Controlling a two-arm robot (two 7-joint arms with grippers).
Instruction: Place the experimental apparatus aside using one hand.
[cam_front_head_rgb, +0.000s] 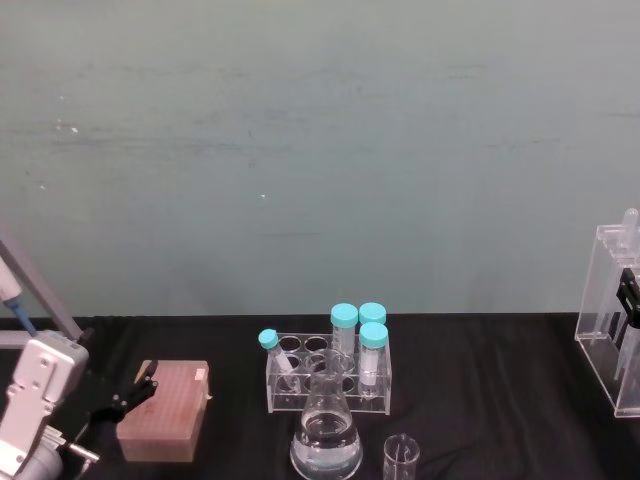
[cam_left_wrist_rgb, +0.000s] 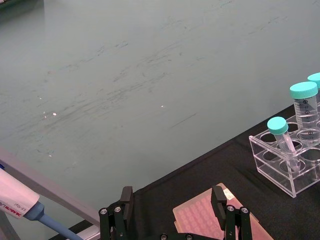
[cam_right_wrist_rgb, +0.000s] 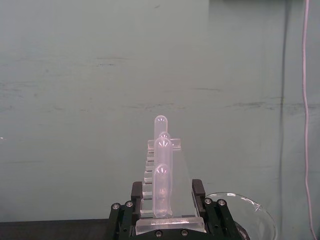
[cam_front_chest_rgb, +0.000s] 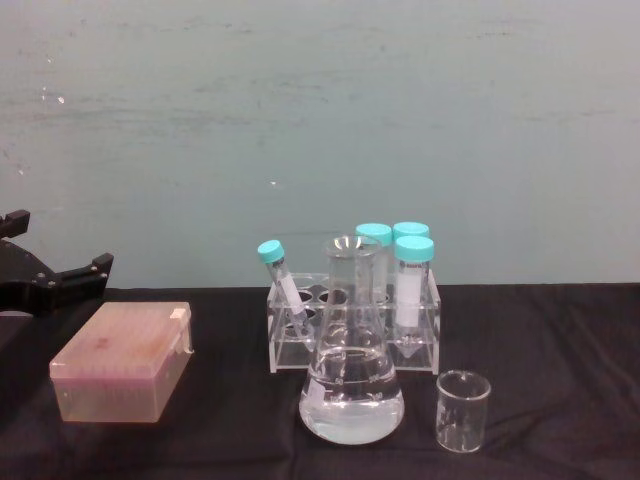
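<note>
"Where does the conical flask (cam_front_head_rgb: 326, 440) sit?"

"At the front middle of the worktop (cam_front_head_rgb: 490, 380), with the beaker (cam_front_head_rgb: 401, 458) just to its right and not touching it."

"And behind them?"

"The tube rack (cam_front_head_rgb: 300, 398) is directly behind the flask. Three capped tubes (cam_front_head_rgb: 373, 352) stand upright in its right half, and a fourth leans at its left end."

"The sides?"

"The tip box (cam_front_head_rgb: 165, 412) lies well left of the rack, with the left hand (cam_front_head_rgb: 135, 392) over its left edge. The acrylic stand (cam_front_head_rgb: 608, 330) is at the far right, well apart from the rest. Its test tubes (cam_right_wrist_rgb: 162, 190) stand in a row, and the right hand (cam_right_wrist_rgb: 167, 200) has one finger on either side of it."
</note>
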